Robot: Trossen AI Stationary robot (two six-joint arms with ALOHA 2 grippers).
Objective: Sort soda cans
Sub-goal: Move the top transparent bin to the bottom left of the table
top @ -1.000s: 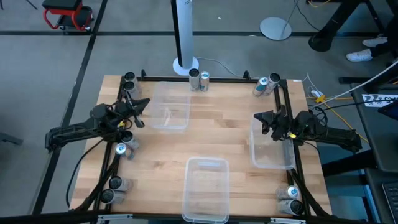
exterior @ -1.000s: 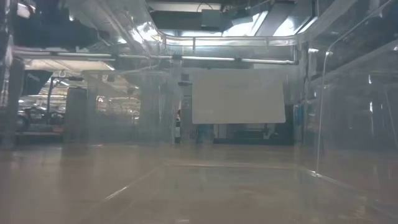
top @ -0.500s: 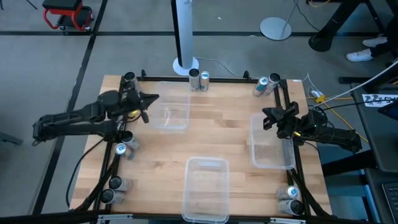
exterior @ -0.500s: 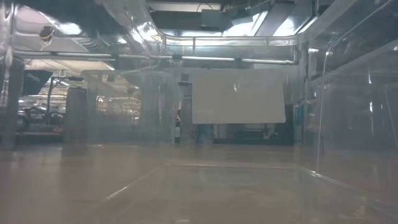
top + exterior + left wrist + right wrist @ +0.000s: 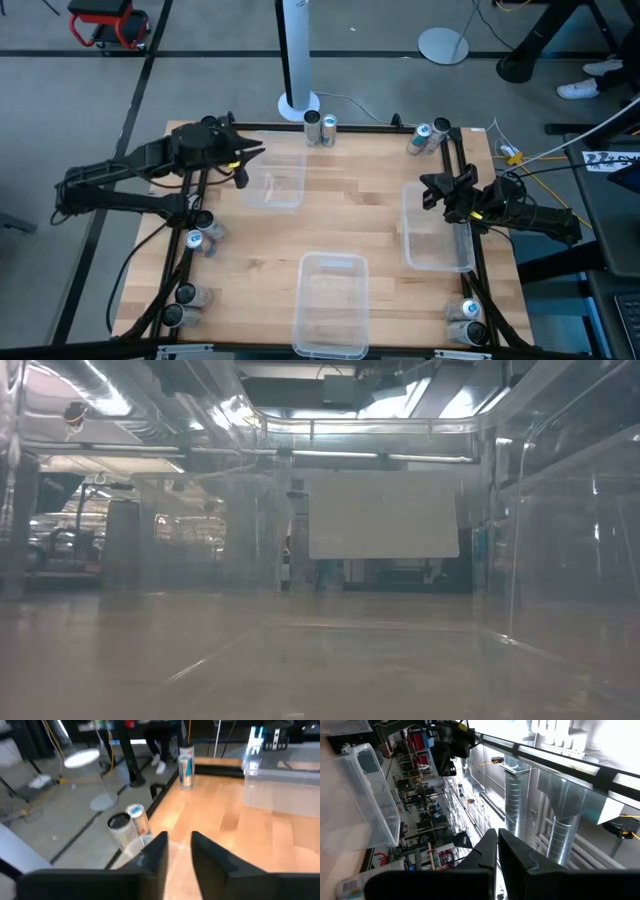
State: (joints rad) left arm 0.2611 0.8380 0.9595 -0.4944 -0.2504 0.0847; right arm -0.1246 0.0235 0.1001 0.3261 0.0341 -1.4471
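Wooden desk [image 5: 370, 220]: carried three clear bins and soda cans [image 5: 320, 127] in small clusters along its edges and corners.
Left pincer [image 5: 243, 165]: hovered at upper left of the high view, over the bin [image 5: 272, 180] there; fingers slightly apart, gripping nothing.
Right pincer [image 5: 428, 193]: sat at right, above the right bin [image 5: 432, 240]; fingers together, empty.
Nearest cans [image 5: 131, 822]: a pair just ahead of the left pincer, at the desk's far edge.

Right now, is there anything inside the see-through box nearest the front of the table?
The front clear bin looks empty: only wood shows through. No soda cans are inside, and nothing covers it.
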